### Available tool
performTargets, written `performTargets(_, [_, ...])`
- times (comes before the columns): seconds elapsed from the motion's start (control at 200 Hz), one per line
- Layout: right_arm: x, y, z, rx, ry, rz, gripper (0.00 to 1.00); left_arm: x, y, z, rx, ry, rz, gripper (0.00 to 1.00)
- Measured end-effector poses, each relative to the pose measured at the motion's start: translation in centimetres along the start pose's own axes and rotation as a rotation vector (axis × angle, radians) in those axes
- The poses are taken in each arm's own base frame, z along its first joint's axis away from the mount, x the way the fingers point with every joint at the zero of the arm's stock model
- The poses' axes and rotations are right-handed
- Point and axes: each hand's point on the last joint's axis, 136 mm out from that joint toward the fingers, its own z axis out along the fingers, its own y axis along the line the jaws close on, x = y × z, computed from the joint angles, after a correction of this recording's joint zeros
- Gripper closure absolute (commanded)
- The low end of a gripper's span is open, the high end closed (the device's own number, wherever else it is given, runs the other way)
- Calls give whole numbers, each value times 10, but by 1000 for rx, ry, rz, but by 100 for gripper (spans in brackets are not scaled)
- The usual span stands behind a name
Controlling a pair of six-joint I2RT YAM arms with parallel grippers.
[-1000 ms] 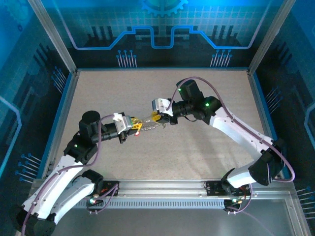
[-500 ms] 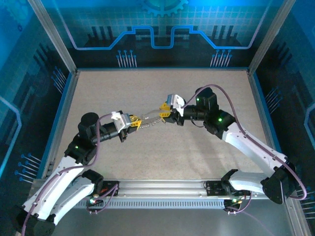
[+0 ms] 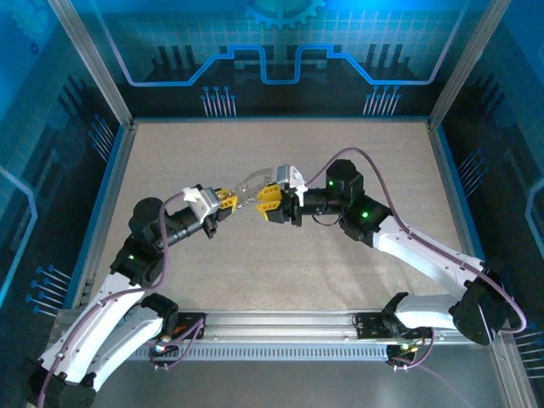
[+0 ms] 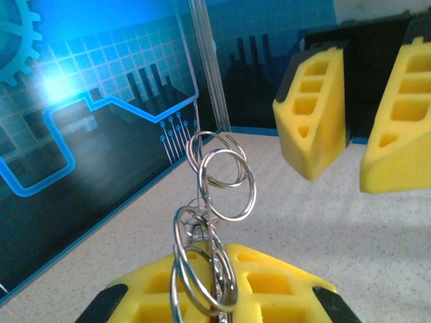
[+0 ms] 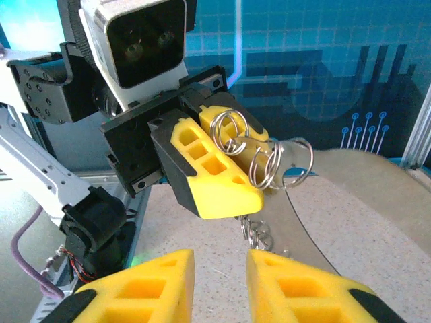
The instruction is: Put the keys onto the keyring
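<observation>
Left gripper (image 3: 228, 201) clamps keyring (image 4: 205, 222), seemingly 3 rings; right gripper (image 5: 221, 266) jaws apart

Keyring (image 4: 213, 222): polished metal wire (mirror-glossy). Left gripper (image 4: 215, 259) pads: matt yellow plastic. Worktop (image 4: 323, 222): speckled, matt, fine-grained.

Blue flare off the backlit wall panel (image 4: 60, 87) washes my left wrist view; keyring (image 4: 225, 182) glints, sharp; desk (image 3: 255, 272) evenly lit, shadows soft.
</observation>
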Motion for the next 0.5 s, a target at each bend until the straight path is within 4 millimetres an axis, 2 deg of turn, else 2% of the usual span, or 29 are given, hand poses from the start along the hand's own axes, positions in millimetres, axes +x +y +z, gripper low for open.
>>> performTargets(0.1, [0, -2, 6, -1, -11, 48, 76, -3, 0, -1, -3, -14, 2, 100])
performTargets(0.235, [-4, -10, 11, 17, -42, 107, 73, 0, 0, -1, -3, -12, 0, 100])
performTargets(0.5, [-18, -14, 18, 16, -100, 203, 79, -4, 0, -1, -6, -30, -9, 100])
